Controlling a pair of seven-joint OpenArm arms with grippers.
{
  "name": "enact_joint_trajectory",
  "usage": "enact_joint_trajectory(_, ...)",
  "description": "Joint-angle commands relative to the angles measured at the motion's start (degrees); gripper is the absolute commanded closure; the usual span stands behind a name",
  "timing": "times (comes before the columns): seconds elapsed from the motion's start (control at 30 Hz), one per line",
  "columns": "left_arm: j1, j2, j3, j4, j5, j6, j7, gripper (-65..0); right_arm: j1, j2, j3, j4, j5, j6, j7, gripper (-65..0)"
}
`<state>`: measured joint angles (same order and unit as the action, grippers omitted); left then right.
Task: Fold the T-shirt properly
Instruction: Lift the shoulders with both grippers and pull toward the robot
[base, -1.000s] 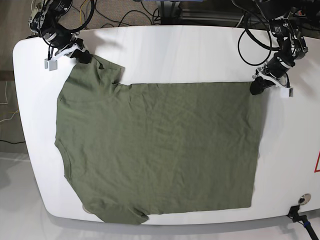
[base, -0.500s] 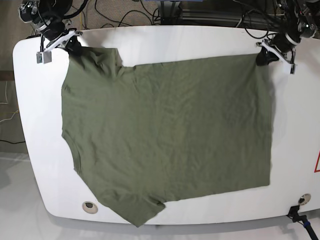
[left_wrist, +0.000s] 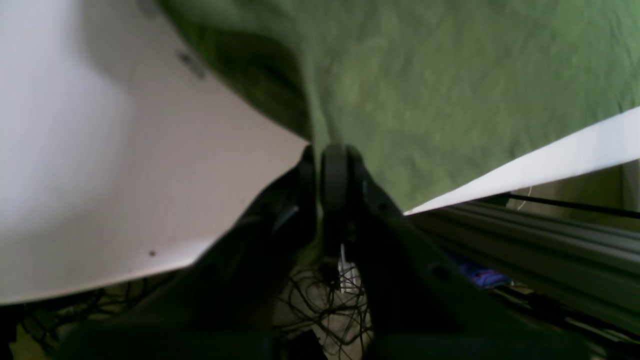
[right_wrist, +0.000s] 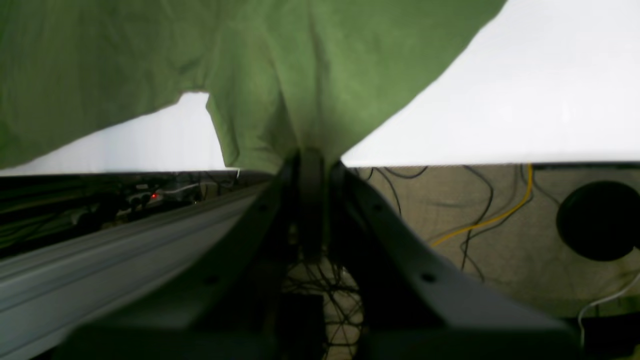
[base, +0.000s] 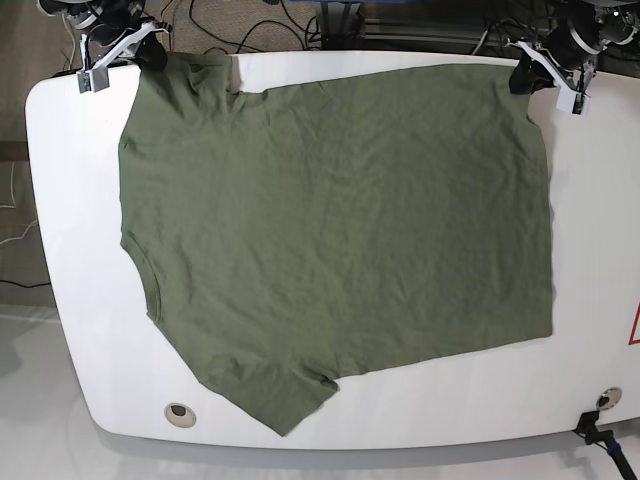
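Note:
The olive-green T-shirt's near part lies on the white table, its far edge held up in the air. My left gripper is shut on the shirt's far right corner; in the left wrist view its black fingers pinch the green cloth. My right gripper is shut on the far left corner by the sleeve; in the right wrist view the cloth hangs taut from its closed fingers. Both grippers are up in the air near the table's far edge.
A small round dark mark shows on the table near the front left. A black clamp sits at the front right corner. Cables and a metal frame lie beyond the far edge. A red sign edge is at the right.
Both grippers have pulled the shirt toward the table's far edge. The shirt slid away from the front edge, uncovering the round mark, and its far edge is now held higher.

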<state>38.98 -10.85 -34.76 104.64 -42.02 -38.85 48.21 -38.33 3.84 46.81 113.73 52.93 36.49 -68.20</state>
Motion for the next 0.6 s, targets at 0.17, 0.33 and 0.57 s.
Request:
enact_joint_trajectory(0.17,-6.4,-0.5,-0.5,2.1,-1.1,-0.2,-1.0,0.0,5.1,4.4,0.3,1.6,2.8,0.4,0.6,0.0)
enact_joint_trajectory(0.33,-12.2,1.9,-0.7,1.8,-0.8,0.0,-1.0,0.0,10.2,5.1,0.3,1.4,4.3,-0.8,0.6,0.0)
enact_joint_trajectory(0.57,-19.0,1.9,-0.7,-0.8,-0.7,0.1,-1.0,0.0,18.3,5.9,0.0,1.1,0.9,-0.8,0.5,0.0)
